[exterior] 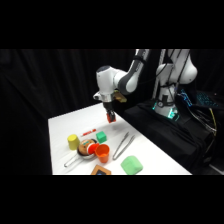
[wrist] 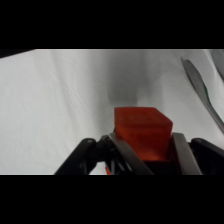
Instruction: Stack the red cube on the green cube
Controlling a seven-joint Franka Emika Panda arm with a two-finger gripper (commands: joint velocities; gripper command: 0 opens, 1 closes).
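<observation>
My gripper (exterior: 110,118) hangs above the back part of the white table (exterior: 65,122), shut on the red cube (exterior: 111,118). In the wrist view the red cube (wrist: 142,131) sits clamped between the two fingers (wrist: 184,152), held off the table. The green cube (exterior: 102,136) rests on the table below and slightly left of the gripper, toward the front. It is out of the wrist view.
Metal tongs (exterior: 121,145) lie right of the green cube, and their tip (wrist: 197,82) shows in the wrist view. A thin red marker (exterior: 89,132), a yellow cup (exterior: 73,141), an orange cup (exterior: 102,152), a round toy (exterior: 89,148) and a pale green rounded object (exterior: 131,164) crowd the table's front.
</observation>
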